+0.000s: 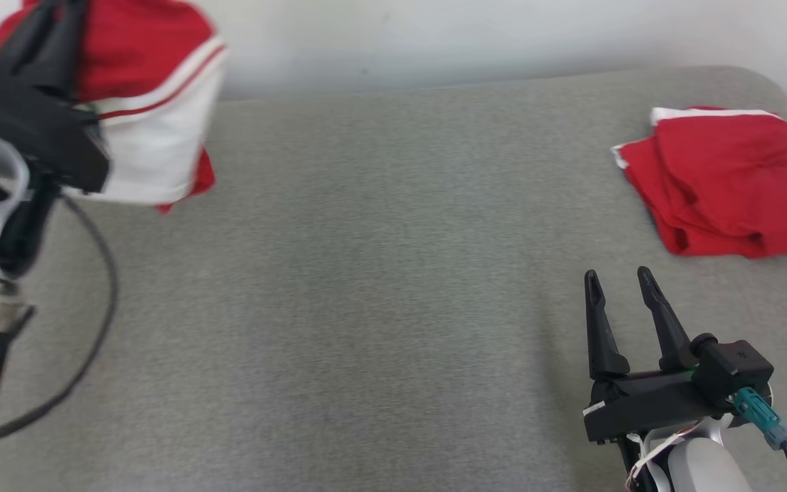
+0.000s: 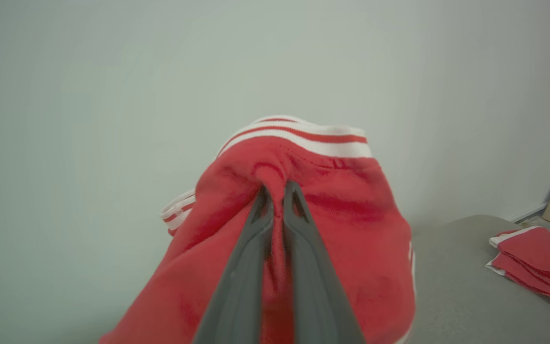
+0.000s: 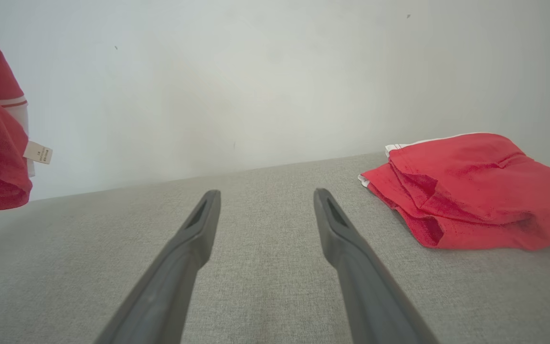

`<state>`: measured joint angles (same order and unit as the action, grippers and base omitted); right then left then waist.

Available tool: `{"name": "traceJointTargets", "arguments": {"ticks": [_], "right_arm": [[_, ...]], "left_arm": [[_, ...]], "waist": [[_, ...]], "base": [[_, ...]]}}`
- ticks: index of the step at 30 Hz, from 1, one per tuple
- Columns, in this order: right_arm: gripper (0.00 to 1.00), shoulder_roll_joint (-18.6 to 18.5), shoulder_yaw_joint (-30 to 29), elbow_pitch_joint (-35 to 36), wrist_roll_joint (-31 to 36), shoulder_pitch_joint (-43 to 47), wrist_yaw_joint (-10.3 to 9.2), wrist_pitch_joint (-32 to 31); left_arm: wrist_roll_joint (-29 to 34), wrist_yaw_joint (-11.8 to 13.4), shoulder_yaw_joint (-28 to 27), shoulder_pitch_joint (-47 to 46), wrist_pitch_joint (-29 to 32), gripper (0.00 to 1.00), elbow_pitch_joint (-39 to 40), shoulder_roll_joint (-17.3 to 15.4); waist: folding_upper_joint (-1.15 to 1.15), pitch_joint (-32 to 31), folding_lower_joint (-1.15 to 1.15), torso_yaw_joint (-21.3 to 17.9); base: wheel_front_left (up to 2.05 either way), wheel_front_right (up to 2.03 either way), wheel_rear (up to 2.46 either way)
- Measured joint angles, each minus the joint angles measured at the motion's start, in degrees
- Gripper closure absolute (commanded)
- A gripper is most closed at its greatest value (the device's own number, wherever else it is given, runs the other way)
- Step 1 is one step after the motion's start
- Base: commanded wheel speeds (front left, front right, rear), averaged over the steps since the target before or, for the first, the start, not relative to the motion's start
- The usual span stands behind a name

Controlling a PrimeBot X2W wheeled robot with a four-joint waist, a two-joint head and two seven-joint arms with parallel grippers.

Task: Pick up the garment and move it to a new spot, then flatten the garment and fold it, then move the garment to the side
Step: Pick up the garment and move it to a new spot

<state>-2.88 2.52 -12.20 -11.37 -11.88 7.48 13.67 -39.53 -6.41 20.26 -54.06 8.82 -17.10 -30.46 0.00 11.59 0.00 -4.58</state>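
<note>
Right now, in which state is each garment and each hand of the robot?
held garment: lifted off the grey surface, hanging bunched, not flattened.
left hand: shut on the held garment.
right hand: open, holding nothing, over the grey surface.
folded garment: lying folded on the grey surface, on the robot's right, apart from both hands.

garment (image 1: 154, 102): blurred, cut by top edge | tag (image 3: 37, 152): print unreadable | folded cloth (image 2: 537, 267): cut by right edge
</note>
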Motion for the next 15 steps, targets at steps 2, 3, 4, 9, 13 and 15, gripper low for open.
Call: {"name": "traceJointTargets", "arguments": {"ticks": [2, 3, 4, 9, 13, 15], "right_arm": [[0.00, 0.0, 0.1, -0.6, -0.6, -0.1, 0.00, 0.2], [0.00, 0.0, 0.2, -0.9, -0.9, -0.2, 0.00, 0.5], [0.00, 0.0, 0.3, -1.3, -1.2, -0.5, 0.00, 0.5], [0.00, 0.0, 0.4, -2.3, -2.0, -1.0, 0.00, 1.0], [0.00, 0.0, 0.5, -2.8, -2.2, -1.1, 0.00, 1.1], [0.00, 0.0, 0.4, -3.0, -2.2, -1.1, 0.00, 1.1]], "left_arm": [[-0.1, 0.8, 1.1, 0.0, 1.0, 1.00, 2.8, 1.4], [-0.1, 1.0, 1.6, 0.0, 1.3, 1.00, 4.0, 2.1], [-0.3, 1.4, 2.0, 0.1, 1.4, 1.00, 5.0, 3.1], [-1.4, 2.0, 4.5, 0.7, 1.8, 1.00, 8.9, 7.6], [-2.1, 2.9, 5.3, 2.4, 0.4, 1.00, 9.7, 10.1], [-2.2, 3.2, 5.7, 4.5, -0.3, 1.00, 9.7, 10.7]], "waist": [[0.00, 0.0, 0.00, -1.2], [0.00, 0.1, 0.00, -1.9], [0.00, 0.1, 0.00, -2.6], [0.00, 0.3, 0.00, -5.9], [0.00, 0.5, 0.00, -8.3], [0.00, 0.7, 0.00, -9.1]], "base": [[0.00, 0.00, 0.00], [0.00, 0.00, 0.00], [0.00, 0.00, 0.00], [0.00, 0.00, 0.00], [0.00, 0.00, 0.00], [0.00, 0.00, 0.00]]}}
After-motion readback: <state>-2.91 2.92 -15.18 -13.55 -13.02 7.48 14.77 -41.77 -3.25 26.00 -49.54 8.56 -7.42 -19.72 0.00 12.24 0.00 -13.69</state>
